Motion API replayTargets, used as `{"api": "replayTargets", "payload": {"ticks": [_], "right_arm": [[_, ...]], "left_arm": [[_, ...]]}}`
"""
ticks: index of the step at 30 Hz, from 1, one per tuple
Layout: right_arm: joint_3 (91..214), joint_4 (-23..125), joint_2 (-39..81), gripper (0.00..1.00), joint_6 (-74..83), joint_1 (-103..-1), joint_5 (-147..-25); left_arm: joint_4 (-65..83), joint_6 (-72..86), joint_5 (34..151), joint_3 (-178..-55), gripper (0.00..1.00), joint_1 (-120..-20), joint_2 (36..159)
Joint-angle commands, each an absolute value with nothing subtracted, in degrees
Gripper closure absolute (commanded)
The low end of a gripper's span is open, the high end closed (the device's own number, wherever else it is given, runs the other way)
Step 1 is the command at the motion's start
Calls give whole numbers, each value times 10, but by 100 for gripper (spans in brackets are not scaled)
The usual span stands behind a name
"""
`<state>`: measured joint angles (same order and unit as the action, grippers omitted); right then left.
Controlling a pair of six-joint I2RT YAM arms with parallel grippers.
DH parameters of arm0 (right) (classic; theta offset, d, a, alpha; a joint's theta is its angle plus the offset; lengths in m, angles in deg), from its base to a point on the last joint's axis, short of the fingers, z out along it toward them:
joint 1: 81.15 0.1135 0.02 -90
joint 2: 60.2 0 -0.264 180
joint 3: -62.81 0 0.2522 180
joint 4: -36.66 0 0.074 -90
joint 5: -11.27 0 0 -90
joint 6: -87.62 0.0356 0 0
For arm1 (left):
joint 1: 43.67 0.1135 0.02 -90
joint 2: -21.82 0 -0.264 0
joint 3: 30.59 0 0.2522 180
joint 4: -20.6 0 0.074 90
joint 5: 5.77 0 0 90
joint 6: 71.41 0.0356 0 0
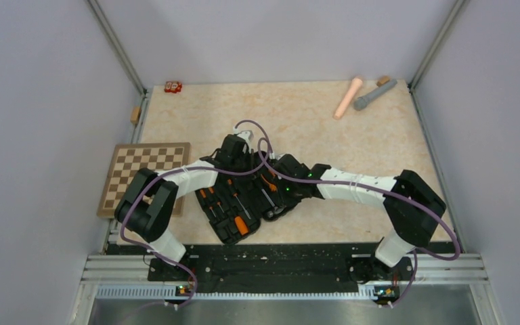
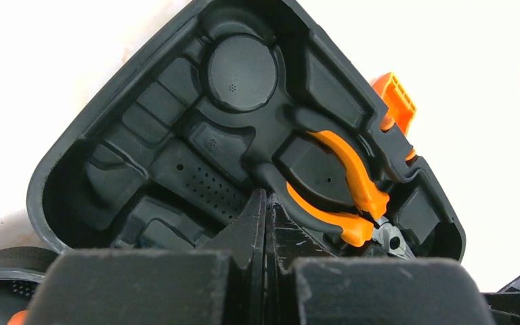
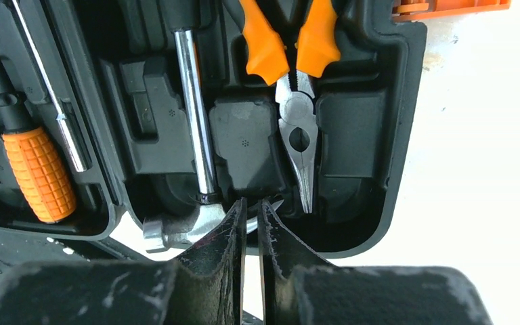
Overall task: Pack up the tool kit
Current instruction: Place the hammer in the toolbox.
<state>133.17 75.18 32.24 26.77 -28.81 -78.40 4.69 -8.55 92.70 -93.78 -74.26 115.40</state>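
Observation:
The black tool kit case (image 1: 221, 234) lies open on the table between both arms. Orange-handled screwdrivers (image 1: 240, 223) fill its left half. The pliers (image 1: 269, 181) sit in the right half. My left gripper (image 1: 244, 169) hovers over that half (image 2: 47, 176), shut with nothing between its fingers (image 2: 265, 203), just left of the pliers' handles (image 2: 352, 183). My right gripper (image 3: 250, 210) is at the case's near rim (image 3: 406, 101), its jaws nearly together with nothing between them, just beside the silver head of a hammer (image 3: 169, 230). The hammer's shaft lies in a slot beside the pliers (image 3: 298, 128) and a screwdriver (image 3: 37, 172).
A brown chessboard (image 1: 145, 177) lies left of the case under the left arm. A pink cylinder (image 1: 347, 97) and a grey cylinder (image 1: 374, 94) lie at the back right. A small red item (image 1: 172, 87) sits at the back left. Walls close in three sides.

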Motion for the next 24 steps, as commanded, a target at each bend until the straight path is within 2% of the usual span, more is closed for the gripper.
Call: {"api": "replayTargets", "payload": {"ticks": [1, 11, 24], "right_arm": [[1323, 764, 337, 90, 258, -286, -779], [1420, 767, 290, 82, 230, -285, -817], [1445, 811, 360, 85, 204, -262, -856]], "left_arm": [[42, -91, 926, -931, 100, -745, 1167], [53, -85, 916, -935, 100, -746, 1134], [58, -86, 913, -940, 100, -746, 1134]]}}
